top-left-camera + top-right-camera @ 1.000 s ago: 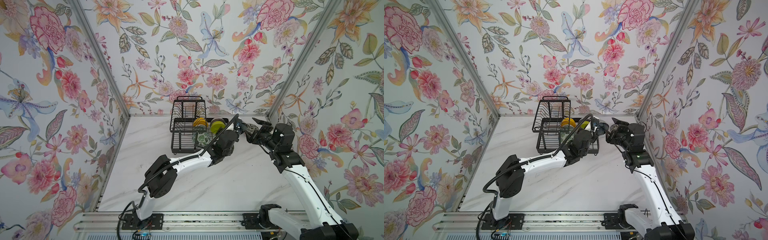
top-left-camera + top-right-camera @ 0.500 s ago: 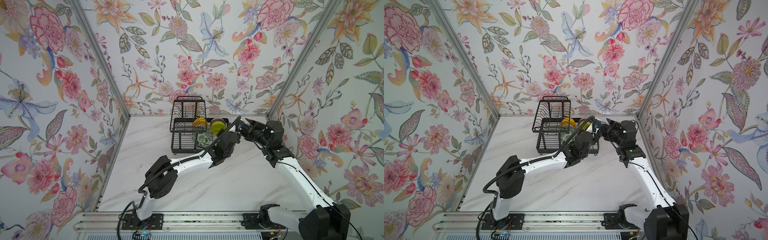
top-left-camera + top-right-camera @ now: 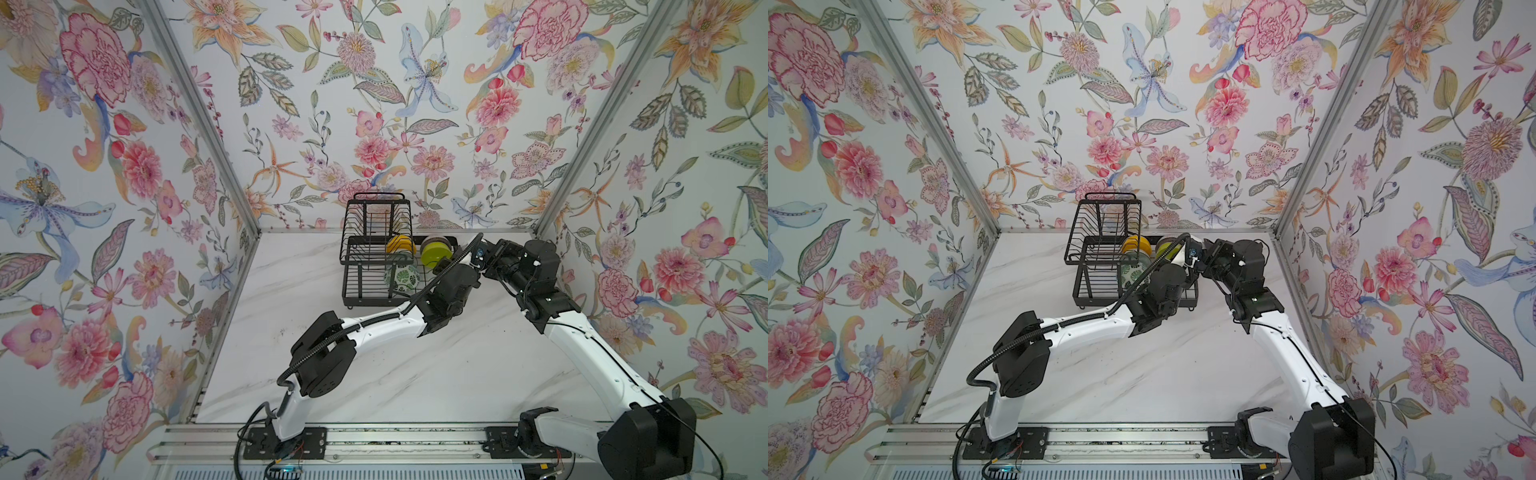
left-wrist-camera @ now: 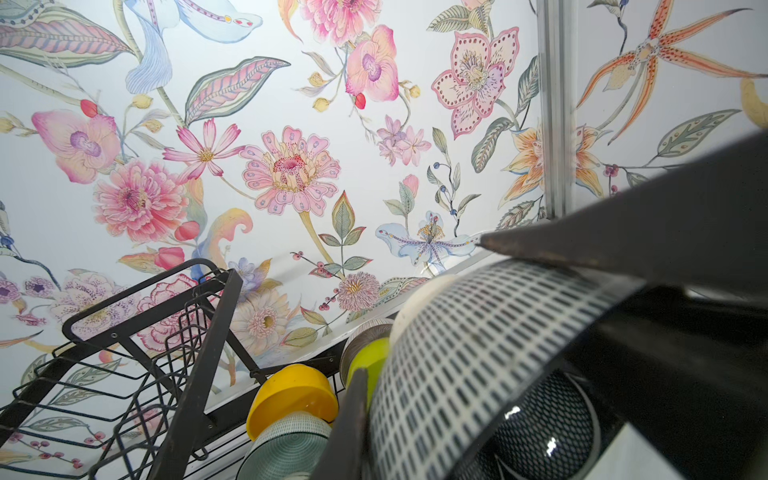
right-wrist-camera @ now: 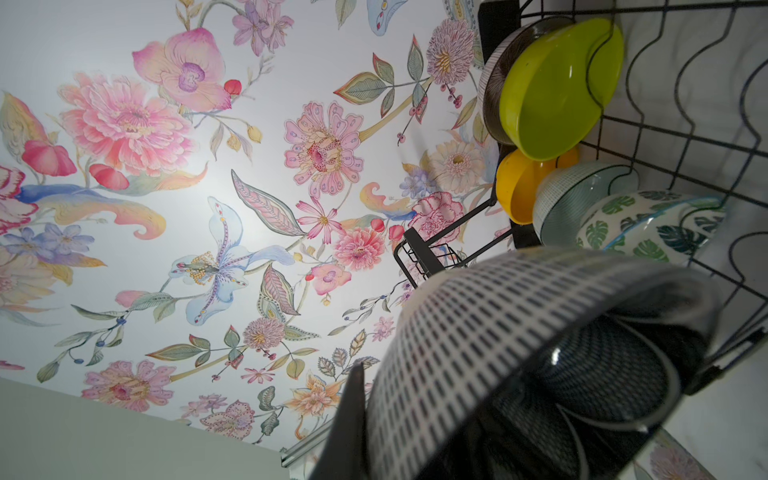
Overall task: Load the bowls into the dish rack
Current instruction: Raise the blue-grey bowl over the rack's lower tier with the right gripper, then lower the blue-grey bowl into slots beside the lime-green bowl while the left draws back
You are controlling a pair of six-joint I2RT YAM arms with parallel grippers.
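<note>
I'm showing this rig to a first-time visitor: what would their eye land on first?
The loud floral wallpaper covering every wall hits first. Next comes the black dish rack at the far end of the table, with a yellow bowl and a lime green bowl standing on edge in it. The left arm and right arm meet at its right side, and a black-and-white patterned bowl fills both wrist views.

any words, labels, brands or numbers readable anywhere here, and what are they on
No text can be read in any view.
Too small to read: a small blue mark on the right arm.
No lettering, only patterns or bare wire: the black-and-white bowl, the leaf bowl, the dish rack.
</note>
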